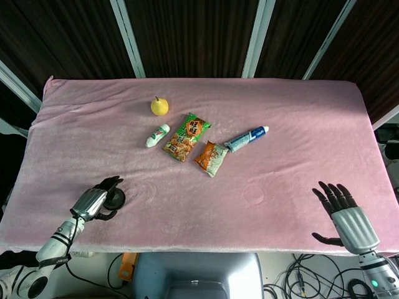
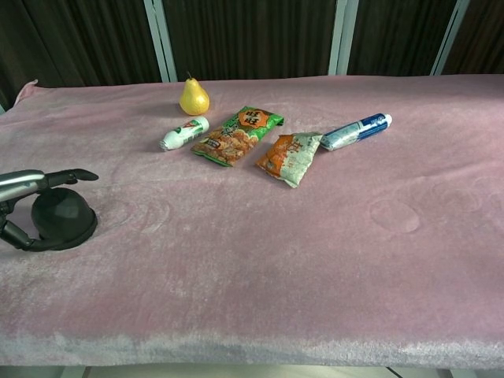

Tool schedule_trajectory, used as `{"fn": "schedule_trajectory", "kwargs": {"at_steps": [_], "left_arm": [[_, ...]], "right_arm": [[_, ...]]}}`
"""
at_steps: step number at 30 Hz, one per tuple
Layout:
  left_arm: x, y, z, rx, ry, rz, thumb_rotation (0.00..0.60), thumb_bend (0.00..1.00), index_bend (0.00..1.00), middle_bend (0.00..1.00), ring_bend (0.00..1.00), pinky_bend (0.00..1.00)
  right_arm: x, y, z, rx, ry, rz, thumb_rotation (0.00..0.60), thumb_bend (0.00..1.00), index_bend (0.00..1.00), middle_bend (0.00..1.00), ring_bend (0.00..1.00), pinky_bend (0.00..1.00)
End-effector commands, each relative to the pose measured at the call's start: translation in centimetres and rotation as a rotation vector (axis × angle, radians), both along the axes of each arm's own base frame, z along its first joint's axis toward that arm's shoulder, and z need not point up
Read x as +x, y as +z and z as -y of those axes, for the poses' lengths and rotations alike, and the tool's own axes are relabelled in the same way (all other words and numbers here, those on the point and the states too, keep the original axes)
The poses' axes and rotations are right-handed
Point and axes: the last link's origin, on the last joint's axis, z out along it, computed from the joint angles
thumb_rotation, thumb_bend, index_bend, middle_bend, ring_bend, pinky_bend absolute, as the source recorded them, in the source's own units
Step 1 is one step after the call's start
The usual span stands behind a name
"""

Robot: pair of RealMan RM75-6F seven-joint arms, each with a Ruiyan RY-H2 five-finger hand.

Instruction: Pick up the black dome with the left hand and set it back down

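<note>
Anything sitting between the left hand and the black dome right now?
Nothing visible does. The left hand is already around the black dome, fingers reaching along its far side and thumb low at its near side. Whether they touch it is unclear.

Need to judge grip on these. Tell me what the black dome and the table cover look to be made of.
Black dome: looks like matte rubber or plastic, going by its dull surface with only a faint sheen; which one cannot be told.
Table cover: pink plush fabric, probably velvet or fleece, as its nap holds circular press marks and streaks.
</note>
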Motion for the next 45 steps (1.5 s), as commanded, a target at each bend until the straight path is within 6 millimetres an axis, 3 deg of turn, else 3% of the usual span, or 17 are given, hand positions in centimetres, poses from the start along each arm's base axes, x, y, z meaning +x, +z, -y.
{"fn": "schedule_trajectory", "kwargs": {"at_steps": [1, 7, 10, 15, 21, 29, 34, 40, 42, 45], "left_arm": [[-0.4, -1.1, -0.6, 0.027, -0.003, -0.008, 0.6, 0.3, 0.04, 0.0, 0.0, 0.2], [-1.2, -1.6, -0.6, 0.018, 0.02, -0.026, 0.6, 0.3, 0.06, 0.01, 0.01, 0.2], [-1.3, -1.5, -0.5, 0.002, 0.036, -0.023, 0.6, 0.3, 0.09, 0.11, 0.13, 0.21], [-1.4, -1.6, -0.4, -0.001, 0.043, -0.012, 0.6, 0.3, 0.21, 0.27, 0.35, 0.42], [-1.6, -1.9, -0.1, 0.014, 0.037, -0.008, 0.6, 0.3, 0.33, 0.39, 0.51, 0.54], [-0.8, 0.2, 0.2, 0.121, -0.044, -0.01, 0.6, 0.3, 0.36, 0.43, 0.56, 0.6], [0.1, 2.9, 0.6, 0.224, -0.104, -0.025, 0.6, 0.3, 0.36, 0.43, 0.57, 0.62], [0.3, 5.8, -0.1, 0.503, -0.227, -0.247, 0.6, 0.31, 0.36, 0.43, 0.57, 0.62], [0.2, 6.2, -0.2, 0.588, -0.247, -0.315, 0.6, 0.31, 0.36, 0.43, 0.57, 0.62], [0.1, 6.0, 0.1, 0.57, -0.212, -0.251, 0.6, 0.31, 0.36, 0.43, 0.58, 0.62]], "right_arm": [[0.0, 0.0, 0.0, 0.003, 0.002, -0.002, 0.6, 0.0, 0.0, 0.0, 0.03, 0.16], [0.0, 0.0, 0.0, 0.003, 0.004, 0.0, 0.6, 0.0, 0.0, 0.0, 0.03, 0.16], [0.0, 0.0, 0.0, 0.004, 0.003, 0.0, 0.6, 0.0, 0.0, 0.0, 0.03, 0.16], [0.1, -0.1, 0.1, 0.014, 0.008, -0.004, 0.6, 0.0, 0.0, 0.0, 0.03, 0.16], [0.1, -0.1, 0.1, 0.017, 0.008, -0.004, 0.6, 0.0, 0.0, 0.0, 0.03, 0.16], [0.1, -0.1, 0.1, 0.019, 0.006, -0.002, 0.6, 0.0, 0.0, 0.0, 0.03, 0.16], [0.1, -0.1, 0.1, 0.021, 0.005, -0.003, 0.6, 0.0, 0.0, 0.0, 0.03, 0.16], [0.2, -0.1, 0.1, 0.023, 0.009, -0.001, 0.6, 0.0, 0.0, 0.0, 0.03, 0.15], [0.1, -0.1, 0.0, 0.024, 0.01, -0.001, 0.6, 0.0, 0.0, 0.0, 0.03, 0.15], [0.1, -0.1, 0.1, 0.024, 0.011, -0.001, 0.6, 0.0, 0.0, 0.0, 0.03, 0.16]]}}
